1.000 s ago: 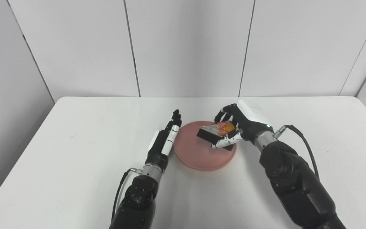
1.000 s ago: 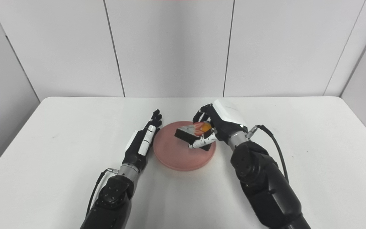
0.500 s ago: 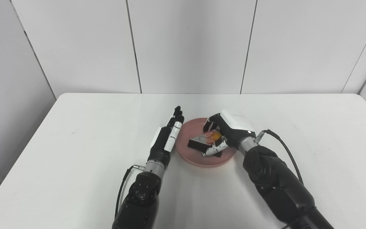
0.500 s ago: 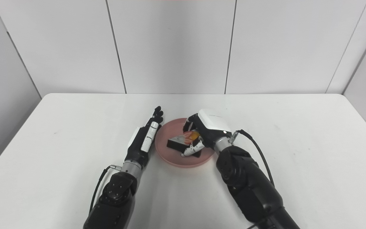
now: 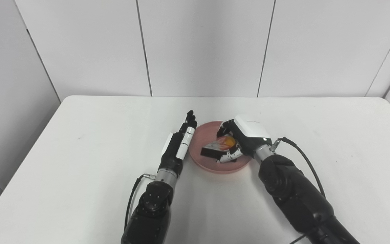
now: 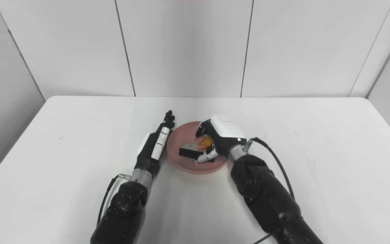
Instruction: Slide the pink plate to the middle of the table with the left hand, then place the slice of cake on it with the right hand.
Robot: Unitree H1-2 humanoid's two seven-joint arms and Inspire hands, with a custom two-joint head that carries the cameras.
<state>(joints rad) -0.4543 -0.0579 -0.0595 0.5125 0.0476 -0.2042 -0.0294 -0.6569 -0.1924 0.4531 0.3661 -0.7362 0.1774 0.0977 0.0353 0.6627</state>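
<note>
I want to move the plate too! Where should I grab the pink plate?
Take the pink plate by its bare near rim, coming from the front. It lies flat and shallow; the left hand lines its left edge, and the right hand holds the cake slice over its right.

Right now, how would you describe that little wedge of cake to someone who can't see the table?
Find the white table; near its middle sits a round pink plate. Over that plate, the right hand is closed around the slice of cake: a dark-sided wedge with a pale top and red-orange fruit, the only multicoloured thing there.
</note>
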